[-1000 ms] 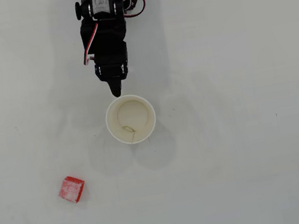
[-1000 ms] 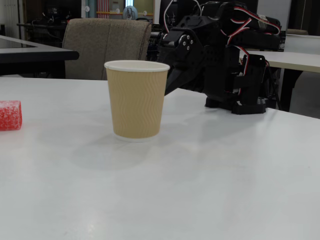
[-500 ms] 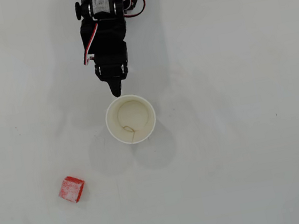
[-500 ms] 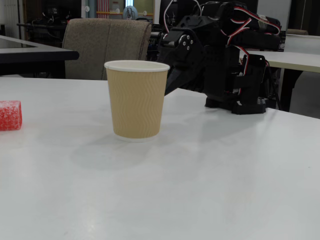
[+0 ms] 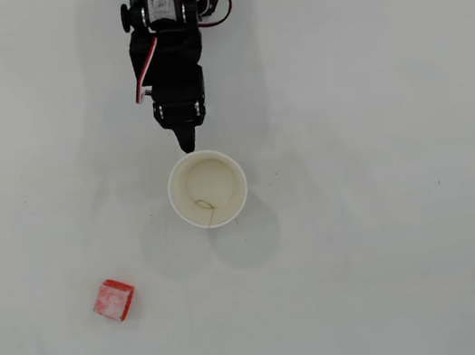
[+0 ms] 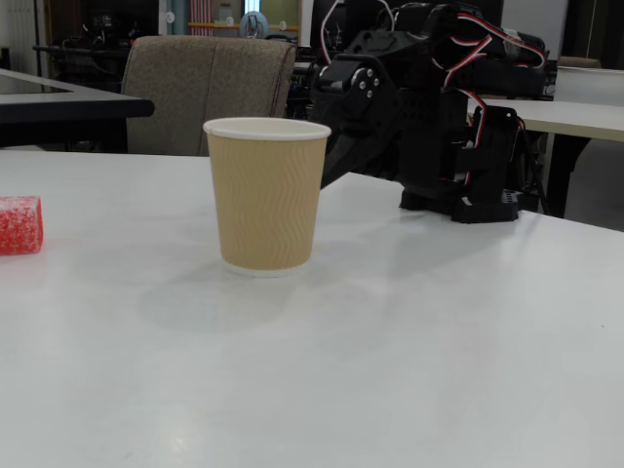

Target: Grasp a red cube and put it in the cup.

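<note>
So the cup (image 5: 207, 188) sits upright near the middle of the white desk (image 5: 395, 232) in the overhead view, open side up, cream inside with a little squiggly mark on the bottom. From the fixed view the cup (image 6: 266, 193) is tan and ribbed on the outside with a white rim.

The cube (image 5: 114, 299) is down and to the left of the cup in the overhead view, well apart from it, just lying on the desk with nothing touching it. Its top looks pale and scuffed. In the fixed view the cube (image 6: 20, 224) is at the far left edge, partly cut off by the frame.

The arm (image 5: 166, 24) comes in from the top of the overhead view, black with red and white wires. Its fingers (image 5: 185, 142) come to a single dark tip just above the cup's rim in that view, no gap visible between them, so they look pressed together with nothing in them. In the fixed view the fingers are hidden behind the cup, and only the arm (image 6: 419, 107) shows to the right and behind it.

A padded chair (image 6: 210, 93) stands behind the desk on the left in the fixed view.
</note>
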Motion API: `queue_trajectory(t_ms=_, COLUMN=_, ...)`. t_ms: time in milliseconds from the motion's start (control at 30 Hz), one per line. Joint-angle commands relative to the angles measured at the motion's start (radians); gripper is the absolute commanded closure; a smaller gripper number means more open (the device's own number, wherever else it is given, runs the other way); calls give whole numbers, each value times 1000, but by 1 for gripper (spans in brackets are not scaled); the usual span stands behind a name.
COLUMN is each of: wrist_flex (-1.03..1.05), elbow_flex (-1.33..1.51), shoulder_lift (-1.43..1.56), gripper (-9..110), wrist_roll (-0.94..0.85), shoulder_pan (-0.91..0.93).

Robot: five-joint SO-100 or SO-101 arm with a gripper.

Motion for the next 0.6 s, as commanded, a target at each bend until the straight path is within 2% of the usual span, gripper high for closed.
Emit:
queue_trajectory(t_ms=0, wrist_flex=-21, elbow_flex=72, shoulder_lift=14, gripper=101, wrist_roll=-3, shoulder_pan=5)
queue_trajectory(t_ms=367, wrist_flex=-21, elbow_flex=-40, shoulder_lift=-138, gripper=101, wrist_roll=-37, shoulder_pan=209)
queue_trajectory(t_ms=567, wrist_flex=-120, elbow_flex=-126, shoulder_lift=-287, gripper=101, wrist_roll=-172, shoulder_pan=301)
